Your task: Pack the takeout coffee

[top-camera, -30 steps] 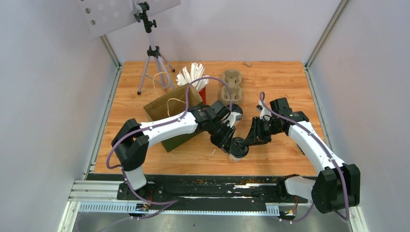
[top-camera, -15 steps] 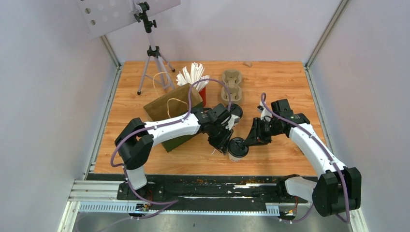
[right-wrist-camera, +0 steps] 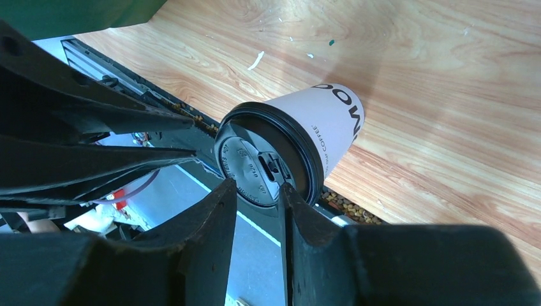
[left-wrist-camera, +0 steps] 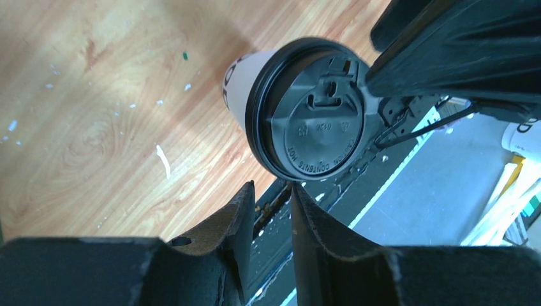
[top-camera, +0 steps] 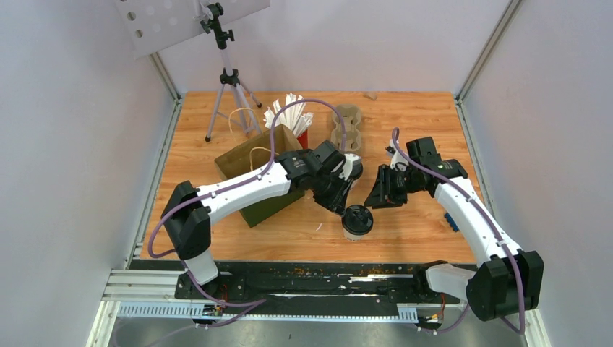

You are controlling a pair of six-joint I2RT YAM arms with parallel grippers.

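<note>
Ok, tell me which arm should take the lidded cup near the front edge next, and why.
Left, probably. The left gripper sits right beside the cup, and the paper bag is on that arm's side. The right gripper stands a little further off. Both jaws need to open wider for the cup.

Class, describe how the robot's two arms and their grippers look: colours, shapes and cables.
The left arm and right arm match: white rounded links between bulky black joint housings. A purple cable loops loosely along each. The left gripper and right gripper each end in two black, tapering fingers.
</note>
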